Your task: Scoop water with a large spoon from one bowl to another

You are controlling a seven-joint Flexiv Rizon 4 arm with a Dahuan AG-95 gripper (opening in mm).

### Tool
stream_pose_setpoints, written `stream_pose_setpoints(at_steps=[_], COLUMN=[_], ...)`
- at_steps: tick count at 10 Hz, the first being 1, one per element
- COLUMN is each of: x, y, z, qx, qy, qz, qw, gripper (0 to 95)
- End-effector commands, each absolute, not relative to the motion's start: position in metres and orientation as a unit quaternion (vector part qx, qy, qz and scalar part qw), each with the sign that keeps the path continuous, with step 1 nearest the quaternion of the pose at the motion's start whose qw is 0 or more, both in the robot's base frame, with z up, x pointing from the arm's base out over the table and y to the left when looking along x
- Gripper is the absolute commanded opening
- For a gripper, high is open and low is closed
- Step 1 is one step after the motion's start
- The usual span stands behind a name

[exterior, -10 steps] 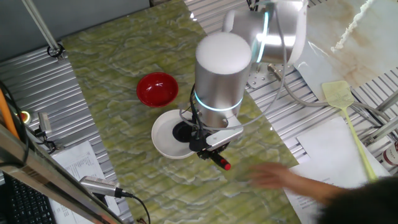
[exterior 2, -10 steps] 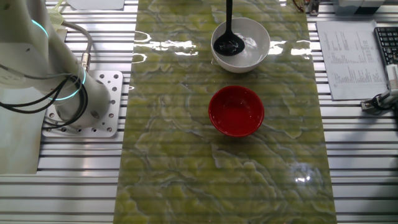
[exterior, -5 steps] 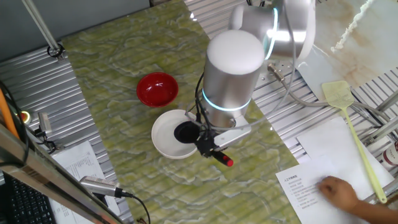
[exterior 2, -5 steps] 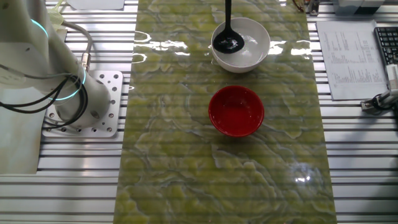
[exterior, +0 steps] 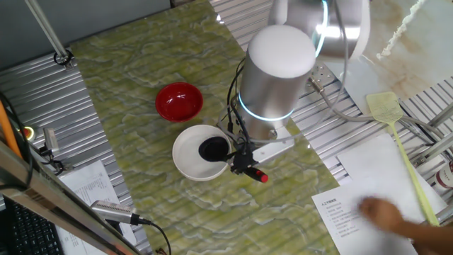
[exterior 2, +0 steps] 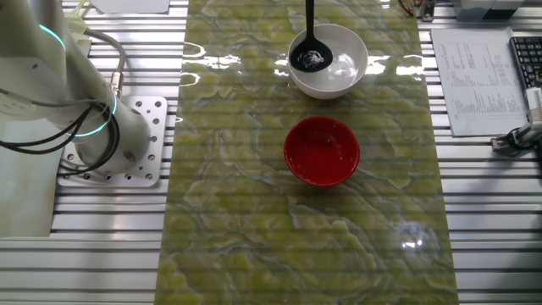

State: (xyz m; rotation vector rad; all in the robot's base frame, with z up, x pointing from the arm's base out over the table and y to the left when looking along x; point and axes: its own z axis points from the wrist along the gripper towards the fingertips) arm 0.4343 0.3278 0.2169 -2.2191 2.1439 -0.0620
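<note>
The black ladle (exterior: pixel 212 149) has its round scoop (exterior 2: pixel 308 58) over the right part of the white bowl (exterior 2: pixel 343 64), at about rim height; water glints in the scoop. Its thin handle (exterior 2: pixel 309 17) runs up out of the other fixed view. My gripper (exterior: pixel 244 161) is shut on the handle near its red tip (exterior: pixel 261 178), beside the white bowl (exterior: pixel 185 154). The small glossy red bowl (exterior: pixel 179 101) stands apart from the white one, seen also in the other fixed view (exterior 2: pixel 321 151).
The bowls stand on a green marbled mat (exterior 2: pixel 237 212). The arm's base (exterior 2: pixel 127 140) sits on the ribbed metal table. A yellow fly swatter (exterior: pixel 396 134), papers (exterior: pixel 368 191) and a person's blurred hand (exterior: pixel 396 216) are at the right; cables and a keyboard at the left.
The arm has shifted right and the ladle's scoop has risen a little and moved slightly within the white bowl. The person's hand moved over the papers.
</note>
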Motion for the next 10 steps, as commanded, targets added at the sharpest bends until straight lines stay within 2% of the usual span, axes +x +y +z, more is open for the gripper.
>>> stream_pose_setpoints(at_steps=[1,10], x=[0.4308,0.4300], y=[0.3237,0.3176], z=[0.2207,0.2239], qx=[-0.721,-0.741], qy=[0.692,0.670], qz=[-0.028,-0.036], qw=[0.025,0.020], gripper=[0.0,0.0])
